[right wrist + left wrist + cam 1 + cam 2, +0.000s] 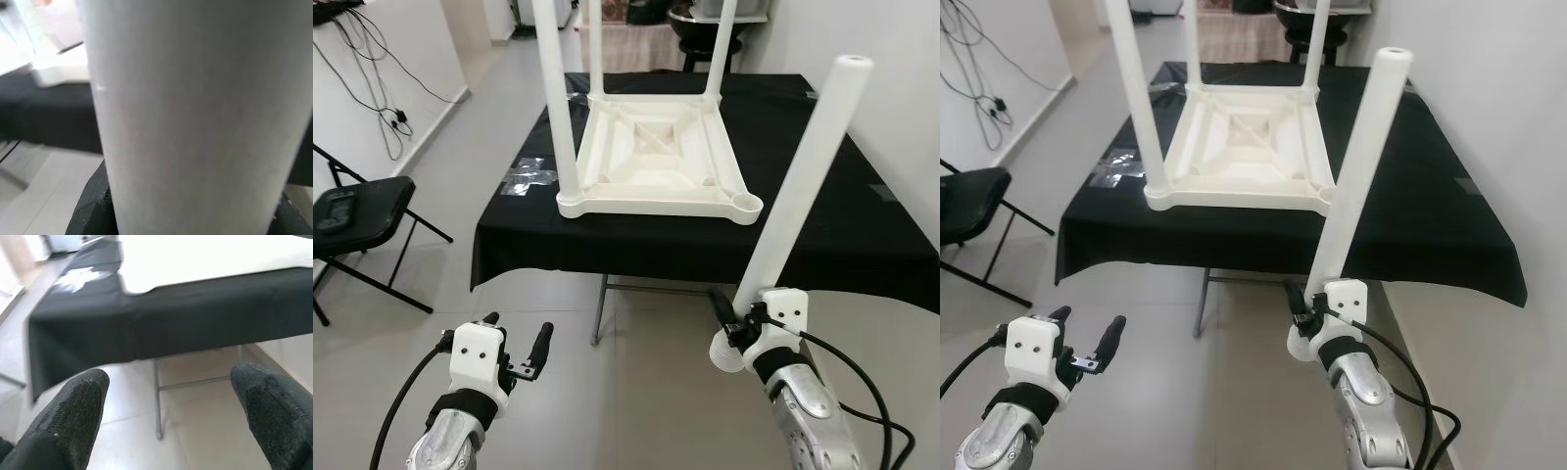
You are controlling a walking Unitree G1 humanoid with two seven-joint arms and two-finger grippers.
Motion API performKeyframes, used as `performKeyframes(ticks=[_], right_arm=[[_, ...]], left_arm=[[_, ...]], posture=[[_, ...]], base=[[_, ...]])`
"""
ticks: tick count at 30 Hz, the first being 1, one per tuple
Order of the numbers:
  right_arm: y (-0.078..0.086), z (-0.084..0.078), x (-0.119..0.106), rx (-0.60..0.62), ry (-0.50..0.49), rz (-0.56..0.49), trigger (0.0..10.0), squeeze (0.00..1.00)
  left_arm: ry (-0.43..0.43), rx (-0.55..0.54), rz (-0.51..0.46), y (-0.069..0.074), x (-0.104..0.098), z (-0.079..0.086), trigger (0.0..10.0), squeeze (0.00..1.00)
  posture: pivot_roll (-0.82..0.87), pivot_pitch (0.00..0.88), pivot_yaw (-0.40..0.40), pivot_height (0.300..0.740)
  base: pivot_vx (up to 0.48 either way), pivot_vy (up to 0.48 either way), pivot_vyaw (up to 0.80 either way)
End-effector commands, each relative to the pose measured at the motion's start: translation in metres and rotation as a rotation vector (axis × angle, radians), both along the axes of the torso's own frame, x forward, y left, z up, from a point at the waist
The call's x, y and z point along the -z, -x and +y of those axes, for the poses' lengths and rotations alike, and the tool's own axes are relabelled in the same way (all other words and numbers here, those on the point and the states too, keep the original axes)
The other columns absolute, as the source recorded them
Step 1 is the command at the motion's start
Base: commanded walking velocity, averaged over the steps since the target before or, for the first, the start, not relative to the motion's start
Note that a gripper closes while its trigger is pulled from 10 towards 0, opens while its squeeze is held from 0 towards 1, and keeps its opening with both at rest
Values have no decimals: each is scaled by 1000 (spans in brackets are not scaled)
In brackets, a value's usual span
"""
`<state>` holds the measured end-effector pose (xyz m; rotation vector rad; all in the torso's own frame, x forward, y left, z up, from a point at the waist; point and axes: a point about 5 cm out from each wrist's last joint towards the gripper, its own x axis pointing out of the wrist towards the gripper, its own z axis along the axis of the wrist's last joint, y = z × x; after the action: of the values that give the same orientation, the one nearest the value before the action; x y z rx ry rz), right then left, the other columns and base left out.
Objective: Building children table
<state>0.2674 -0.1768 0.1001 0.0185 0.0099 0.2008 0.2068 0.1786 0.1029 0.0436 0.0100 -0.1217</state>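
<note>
While clamped in right claw (736,328), table leg (803,166) upright

Straight ahead of the left gripper (519,325) there's a table draped in a black cloth (705,245), its metal leg (600,308) showing below the hem just beyond the fingertips, and crumpled clear plastic wrap (530,176) lies on the cloth's far-left part. Off to that gripper's outer side sits a black folding chair (362,215) on the pale tiled floor (636,411), with dark cables (386,117) trailing down the white wall beyond it. Far beyond the right gripper (736,308), past the table's back edge, there's a dark round pot (695,22).
</note>
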Motion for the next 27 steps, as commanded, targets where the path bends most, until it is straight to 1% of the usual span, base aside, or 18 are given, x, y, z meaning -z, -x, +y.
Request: performKeyframes(ticks=[1,3,7,10,11,12,17,23,27], right_arm=[[1,-7,1,31,-13,0,10000,0],[0,-7,1,33,-16,-3,10000,0],[-1,-7,-2,38,-32,-8,10000,0],[-2,-7,-5,26,-30,-16,10000,0],[-3,-6,-6,21,-49,-23,10000,0],[-4,-6,-7,20,-67,-26,10000,0],[-4,-4,-11,5,-80,-43,10000,0],[-4,10,-23,-99,-105,-87,10000,0],[-4,13,-26,-119,-108,-93,10000,0]], left_arm=[[3,28,-7,-2,-3,-3,10000,0],[3,30,-8,-2,-3,-4,10000,0],[5,42,-19,-4,-7,-6,10000,0],[4,57,-29,-6,-10,-8,10000,0],[5,62,-32,-6,-12,-9,10000,0],[5,65,-34,-7,-12,-10,10000,0],[5,69,-38,-7,-13,-11,10000,0],[1,83,-35,-7,-13,-13,10000,0],[0,85,-31,-7,-13,-13,10000,0]], posture=[[45,67,-19,740],[45,67,-19,740],[44,62,-20,740],[44,59,-18,740],[44,57,-17,740],[44,56,-15,740],[44,54,-14,740],[46,53,-13,740],[45,52,-13,740]], base=[[322,0,-800],[322,0,-800],[331,0,0],[329,0,-800],[330,0,-800],[326,0,0],[328,0,0],[324,0,0],[323,0,0]])
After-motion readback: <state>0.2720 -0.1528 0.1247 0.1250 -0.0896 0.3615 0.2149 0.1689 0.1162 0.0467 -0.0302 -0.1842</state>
